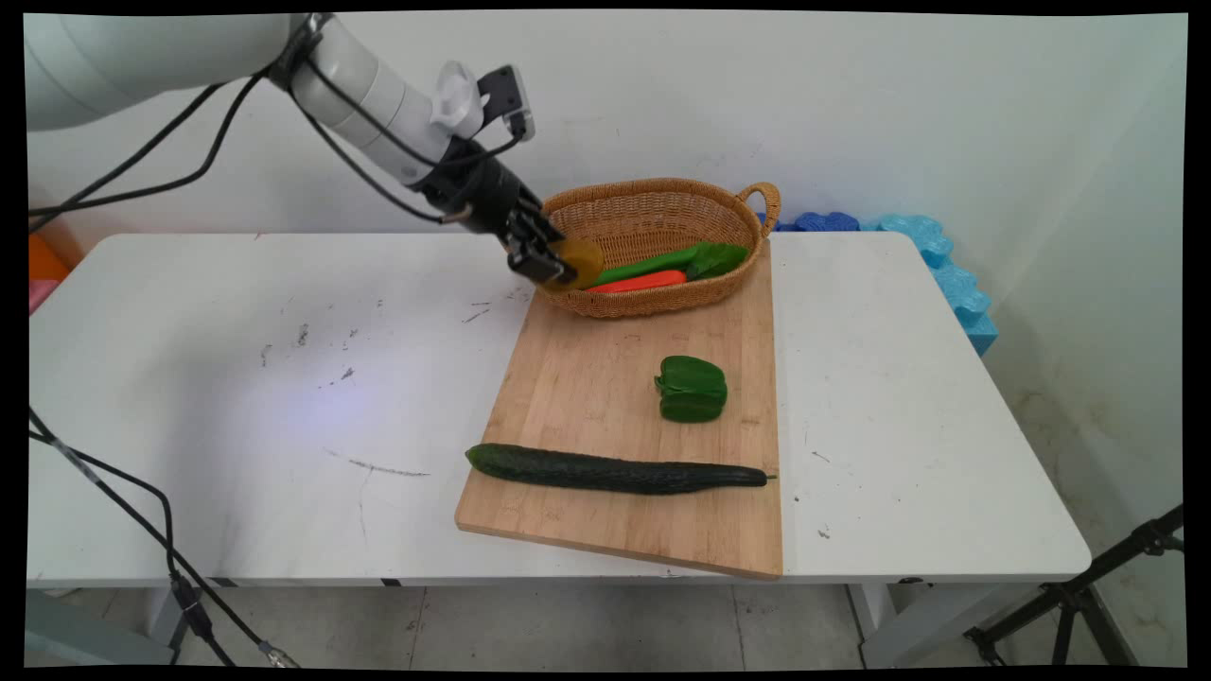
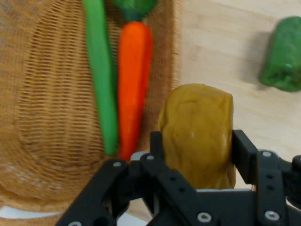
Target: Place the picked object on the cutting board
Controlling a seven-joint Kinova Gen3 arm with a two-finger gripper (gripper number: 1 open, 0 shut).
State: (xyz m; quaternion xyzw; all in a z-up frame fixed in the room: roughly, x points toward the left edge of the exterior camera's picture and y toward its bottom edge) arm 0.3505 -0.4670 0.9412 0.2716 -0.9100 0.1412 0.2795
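My gripper (image 1: 552, 262) is shut on a yellow-brown potato (image 1: 579, 262), holding it over the near left rim of a wicker basket (image 1: 653, 213). In the hand view the potato (image 2: 197, 134) sits between the two black fingers (image 2: 244, 153), above the basket's edge (image 2: 171, 52). Inside the basket lie an orange carrot (image 1: 639, 281) and a long green vegetable (image 1: 676, 260); both show in the hand view, the carrot (image 2: 134, 75) beside the green vegetable (image 2: 101, 70).
The basket stands at the far end of a wooden cutting board (image 1: 605, 378). A green bell pepper (image 1: 693, 389) and a long dark cucumber (image 1: 615, 469) lie on the board. Blue foam pieces (image 1: 932, 255) sit behind the white table (image 1: 236, 397) at the right.
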